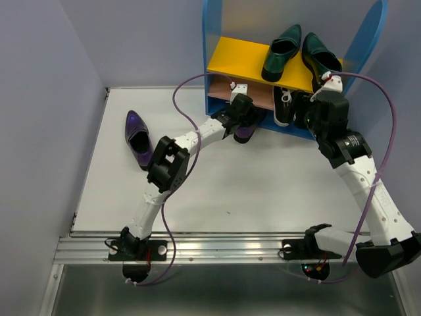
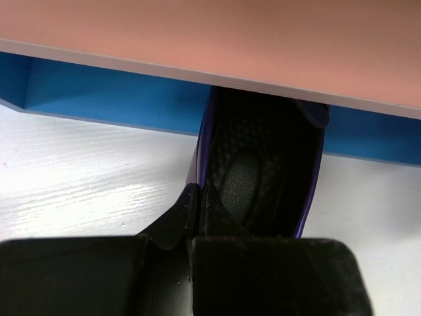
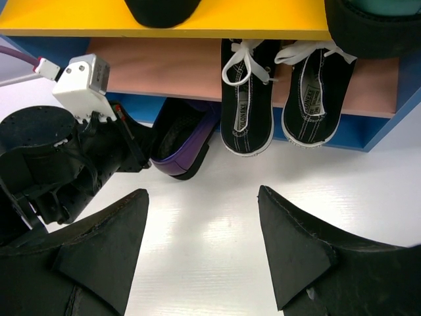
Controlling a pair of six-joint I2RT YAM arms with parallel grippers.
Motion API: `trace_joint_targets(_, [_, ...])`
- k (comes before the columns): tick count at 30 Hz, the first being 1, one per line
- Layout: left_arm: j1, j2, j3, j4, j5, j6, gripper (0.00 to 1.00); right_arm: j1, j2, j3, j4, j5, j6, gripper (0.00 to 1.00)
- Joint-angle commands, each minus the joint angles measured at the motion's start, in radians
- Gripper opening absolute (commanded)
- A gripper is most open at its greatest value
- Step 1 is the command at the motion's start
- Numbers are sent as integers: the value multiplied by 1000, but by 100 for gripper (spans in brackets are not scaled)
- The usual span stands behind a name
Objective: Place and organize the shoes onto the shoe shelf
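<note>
The left arm [image 1: 172, 161] rises from the lower left of the overhead view, bends at the elbow and reaches toward upper centre with its wrist held low. The left gripper [image 2: 200, 201] is pinched tight on the side rim of a purple shoe [image 2: 263, 158]. The right arm [image 1: 358, 168] climbs the right side. The right gripper [image 3: 202, 192] hangs with its fingers spread wide, holding nothing.

purple shoe [image 3: 184, 141] — toe hidden under tan board [image 3: 164, 72] | green loafer [image 3: 368, 29] — cropped
</note>
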Motion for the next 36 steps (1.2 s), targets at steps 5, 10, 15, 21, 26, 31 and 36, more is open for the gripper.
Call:
trace_joint_targets(5, [-3, -58, -31, 311, 18, -101, 0, -4, -25, 8, -9, -25, 15, 73])
trace_joint_targets(10, [-1, -67, -50, 376, 12, -165, 0, -4, -36, 0, -18, -22, 17, 73])
trace_joint_targets(15, [4, -55, -26, 397, -20, -202, 0, -4, -39, -8, -20, -28, 23, 73])
trace_joint_targets(21, [22, -42, -28, 423, -36, -272, 0, -4, -41, -14, -20, -32, 26, 73])
trace_joint_targets(26, [28, -67, -87, 480, -74, -352, 0, -4, -41, -18, -20, -34, 28, 73])
trace_joint_targets(31, [40, -81, -126, 526, -94, -417, 0, -4, -34, -17, -20, -32, 26, 73])
trace_joint_targets(36, [43, -36, -80, 534, -61, -452, 0, -4, -18, -8, -20, -40, 26, 73])
